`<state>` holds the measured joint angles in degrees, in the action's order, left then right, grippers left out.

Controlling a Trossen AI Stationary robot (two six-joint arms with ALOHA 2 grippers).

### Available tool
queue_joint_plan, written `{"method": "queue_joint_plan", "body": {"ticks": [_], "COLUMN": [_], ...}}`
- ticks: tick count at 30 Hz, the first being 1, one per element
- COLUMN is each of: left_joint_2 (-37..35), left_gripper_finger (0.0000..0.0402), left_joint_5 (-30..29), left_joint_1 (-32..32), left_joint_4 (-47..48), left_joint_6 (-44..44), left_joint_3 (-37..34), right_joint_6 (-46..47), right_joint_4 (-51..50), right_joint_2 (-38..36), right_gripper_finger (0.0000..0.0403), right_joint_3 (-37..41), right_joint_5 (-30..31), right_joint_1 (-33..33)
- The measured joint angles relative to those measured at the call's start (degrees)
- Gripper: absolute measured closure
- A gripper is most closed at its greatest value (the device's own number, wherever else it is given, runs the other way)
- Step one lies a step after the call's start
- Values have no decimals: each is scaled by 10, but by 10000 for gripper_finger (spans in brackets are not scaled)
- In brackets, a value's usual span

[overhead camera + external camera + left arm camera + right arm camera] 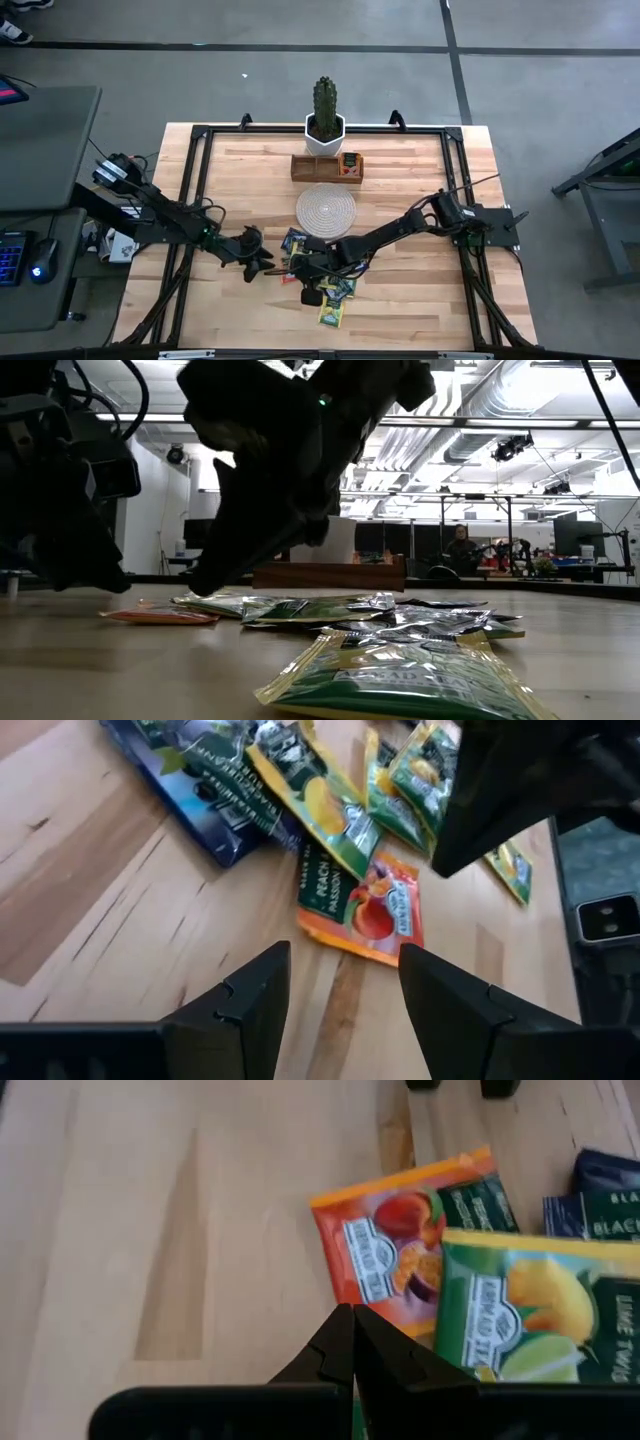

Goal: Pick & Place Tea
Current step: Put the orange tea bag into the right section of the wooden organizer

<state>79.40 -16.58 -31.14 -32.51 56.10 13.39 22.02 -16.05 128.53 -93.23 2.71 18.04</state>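
Wooden table, tea scattered just ahead of the left gripper, which hovers half open and empty. Right gripper is clenched tight right over the orange sachet, probably not touching.

Robotics lab, exposed ceiling ducts, monitor rows, seated person, taped concrete floor

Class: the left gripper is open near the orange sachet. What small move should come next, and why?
Probably ease the left gripper forward and down onto the orange sachet: it lies flat just ahead, and the open fingers grip nothing.
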Motion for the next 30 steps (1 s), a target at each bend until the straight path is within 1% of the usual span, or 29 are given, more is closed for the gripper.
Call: {"method": "queue_joint_plan", "body": {"ticks": [11, 19, 24, 30], "left_joint_2": [1, 1, 1, 1], "left_gripper_finger": [216, 216, 216, 216], "left_joint_5": [0, -7, -7, -7], "left_joint_1": [0, 0, 0, 0], "left_joint_4": [-4, 0, 12, 27], "left_joint_6": [13, 30, 55, 89], "left_joint_3": [0, 0, 0, 0], "right_joint_6": [-11, 14, 21, 34], "right_joint_4": [8, 49, 77, 86], "right_joint_2": [0, 0, -1, -1], "right_gripper_finger": [403, 403, 403, 403], "right_joint_3": [2, 43, 63, 67], "right_joint_5": [2, -17, -29, -40], "right_joint_1": [-5, -5, -4, -8]}}
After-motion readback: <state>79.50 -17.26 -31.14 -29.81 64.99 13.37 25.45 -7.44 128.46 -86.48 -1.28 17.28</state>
